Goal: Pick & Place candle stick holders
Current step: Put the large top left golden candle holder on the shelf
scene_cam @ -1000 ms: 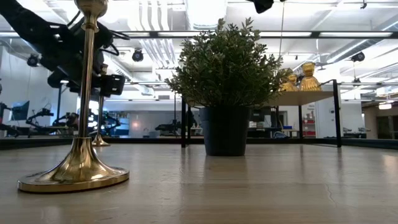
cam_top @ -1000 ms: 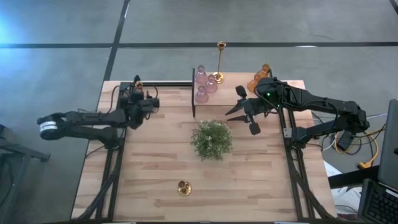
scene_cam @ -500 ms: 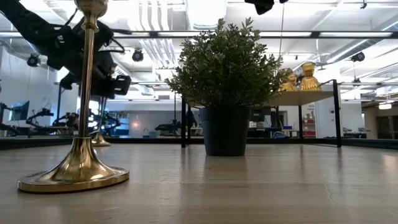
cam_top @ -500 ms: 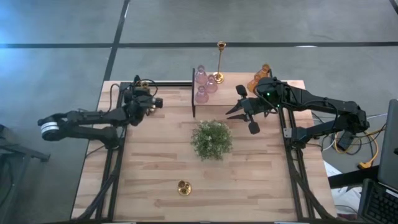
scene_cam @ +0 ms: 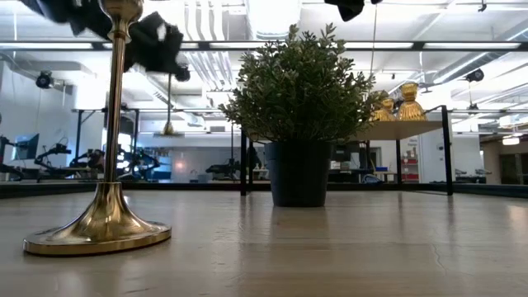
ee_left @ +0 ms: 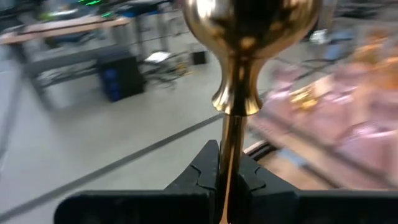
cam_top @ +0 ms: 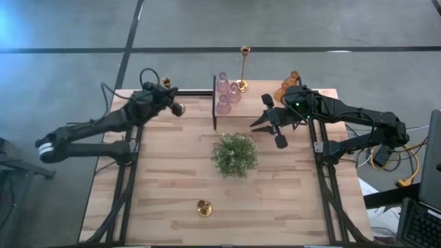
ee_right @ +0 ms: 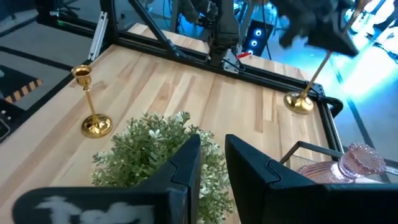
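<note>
step: carry | left gripper [cam_top: 167,91] upper left of high view, clamped on brass holder [ee_left: 239,74] stem, lifted clear of table [cam_top: 172,179] | right gripper [cam_top: 271,120] fingers apart, waiting near plant [cam_top: 234,154] | next: likely set holder upright near pink holders [cam_top: 224,91]

We are seeing three pink glass holders [cam_top: 225,91] clustering on the raised shelf beside a tall brass holder [cam_top: 243,68], amber holders [cam_top: 288,85] sitting farther right, another brass one [cam_top: 203,207] standing upright near the front edge, and a third brass stick [ee_left: 239,93] hanging lifted, tilting.
</note>
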You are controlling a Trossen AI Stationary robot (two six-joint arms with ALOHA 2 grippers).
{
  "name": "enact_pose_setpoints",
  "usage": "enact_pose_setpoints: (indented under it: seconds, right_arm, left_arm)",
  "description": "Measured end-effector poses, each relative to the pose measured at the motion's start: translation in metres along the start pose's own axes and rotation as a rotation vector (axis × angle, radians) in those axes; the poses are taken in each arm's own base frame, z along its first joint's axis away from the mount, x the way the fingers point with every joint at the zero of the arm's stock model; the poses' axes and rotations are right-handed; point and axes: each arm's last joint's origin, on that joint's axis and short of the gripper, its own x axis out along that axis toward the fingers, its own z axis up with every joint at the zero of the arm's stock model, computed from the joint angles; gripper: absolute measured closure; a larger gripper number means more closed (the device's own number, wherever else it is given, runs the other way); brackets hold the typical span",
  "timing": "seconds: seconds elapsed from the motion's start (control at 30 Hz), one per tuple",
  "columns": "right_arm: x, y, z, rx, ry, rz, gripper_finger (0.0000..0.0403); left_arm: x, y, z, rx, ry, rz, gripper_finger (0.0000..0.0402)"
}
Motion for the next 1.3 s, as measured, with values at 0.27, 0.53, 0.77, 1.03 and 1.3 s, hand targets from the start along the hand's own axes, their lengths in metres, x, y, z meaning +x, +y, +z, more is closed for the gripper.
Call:
enact_pose_setpoints:
  seconds: [0.27, 0.53, 0.77, 1.03, 1.3]
  right_arm:
    - [0.000, -0.005, 0.008, -0.013, -0.070, -0.083, 0.0346]
    - [0.009, -0.013, 0.016, 0.006, -0.158, -0.167, 0.0338]
    - [0.022, -0.022, 0.020, 0.015, -0.215, -0.270, 0.0341]
    - [0.031, -0.035, 0.027, 0.093, -0.305, -0.514, 0.0334]
    - [0.041, -0.042, 0.025, 0.136, -0.321, -0.599, 0.0305]
  left_arm:
    - [-0.018, -0.006, 0.060, 0.015, -0.106, -0.387, 0.0393]
    - [0.000, -0.028, 0.106, 0.001, -0.140, -0.688, 0.0393]
    - [0.033, -0.051, 0.149, 0.009, -0.110, -0.759, 0.0393]
    - [0.068, -0.076, 0.174, 0.013, -0.057, -0.847, 0.0393]
    - [0.087, -0.090, 0.178, 0.005, -0.024, -0.922, 0.0393]
